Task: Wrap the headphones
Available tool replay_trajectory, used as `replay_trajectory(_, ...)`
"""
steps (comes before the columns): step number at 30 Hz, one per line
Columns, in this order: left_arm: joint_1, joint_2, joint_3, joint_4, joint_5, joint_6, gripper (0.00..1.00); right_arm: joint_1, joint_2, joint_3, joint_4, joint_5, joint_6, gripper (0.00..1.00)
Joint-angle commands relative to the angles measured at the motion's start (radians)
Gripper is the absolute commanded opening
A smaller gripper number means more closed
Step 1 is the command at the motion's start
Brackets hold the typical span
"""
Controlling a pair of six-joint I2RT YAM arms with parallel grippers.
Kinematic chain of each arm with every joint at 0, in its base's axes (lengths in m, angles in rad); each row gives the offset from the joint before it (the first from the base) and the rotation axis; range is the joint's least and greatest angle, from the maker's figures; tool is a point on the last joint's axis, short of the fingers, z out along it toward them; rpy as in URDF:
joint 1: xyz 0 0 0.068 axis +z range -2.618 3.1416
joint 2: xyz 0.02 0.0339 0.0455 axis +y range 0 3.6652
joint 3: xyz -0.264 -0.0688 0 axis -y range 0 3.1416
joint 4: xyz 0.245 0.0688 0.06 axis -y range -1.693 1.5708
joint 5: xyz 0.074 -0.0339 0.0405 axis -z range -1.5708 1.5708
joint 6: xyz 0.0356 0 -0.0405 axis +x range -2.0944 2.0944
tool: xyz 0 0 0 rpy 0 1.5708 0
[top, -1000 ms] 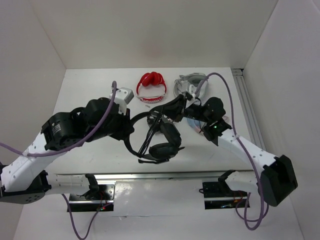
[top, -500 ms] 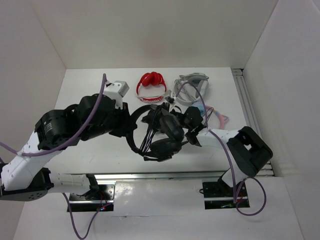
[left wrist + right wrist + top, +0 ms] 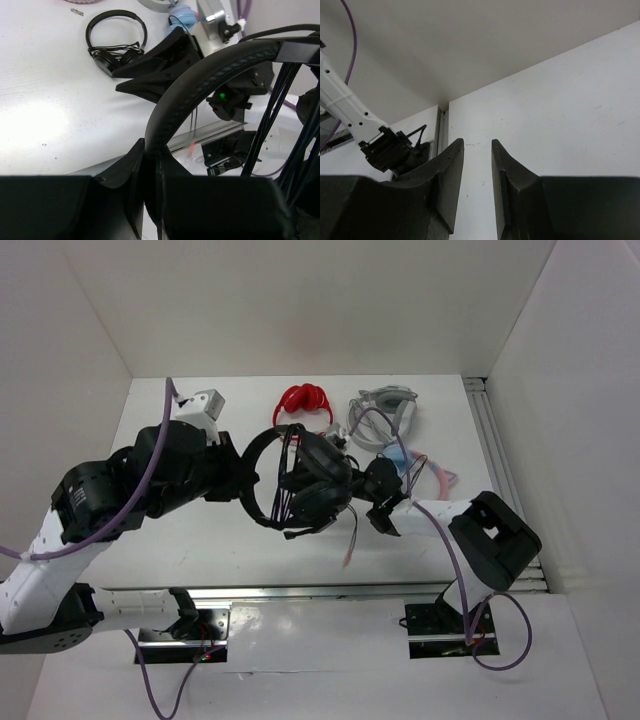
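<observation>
Clasping headphones [image 3: 312,485], headband [image 3: 200,85] inside left gripper [image 3: 150,152]

Overall light: bright and even from above; the white walls [image 3: 330,310] and table [image 3: 190,540] bounce it around.
Glare: a washed-out patch on the table in the left wrist view; a bright strip along the rail [image 3: 300,593] at the near edge.
Shadows: faint and soft-edged under the headphones [image 3: 315,485].
Dark parts: the black headphones lose most surface detail overhead.
Focus: the left gripper [image 3: 150,150] and right gripper [image 3: 477,145] fill the bottom of their views as dark, soft shapes; the headband stitching reads sharp.
</observation>
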Motion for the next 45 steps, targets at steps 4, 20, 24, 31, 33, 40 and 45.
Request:
replay_trajectory(4, 0.023, -0.025, -0.021, 0.093, 0.021, -0.012, 0.00, 0.043, -0.122, -0.095, 0.096, 0.318, -0.023, 0.40)
replay_trajectory(20, 0.023, -0.005, -0.001, 0.062, 0.034, 0.009, 0.00, -0.066, -0.300, -0.113, 0.025, 0.406, -0.061, 0.54)
replay_trajectory(24, 0.023, 0.006, 0.011, 0.032, 0.006, -0.021, 0.00, -0.076, -0.382, -0.167, 0.084, 0.311, -0.070, 0.54)
replay_trajectory(31, 0.023, 0.027, 0.021, 0.036, -0.006, -0.031, 0.00, -0.086, -0.450, -0.173, 0.052, 0.148, -0.044, 0.56)
replay_trajectory(33, 0.023, 0.027, 0.010, 0.046, 0.004, -0.031, 0.00, -0.052, -0.520, -0.237, 0.061, 0.273, -0.067, 0.56)
replay_trajectory(40, 0.023, 0.027, -0.010, 0.069, 0.014, -0.040, 0.00, -0.017, -0.697, -0.312, -0.009, 0.583, -0.126, 0.58)
replay_trajectory(45, 0.023, 0.056, -0.010, 0.087, 0.023, -0.040, 0.00, -0.014, -0.595, -0.166, -0.167, 0.194, -0.176, 0.66)
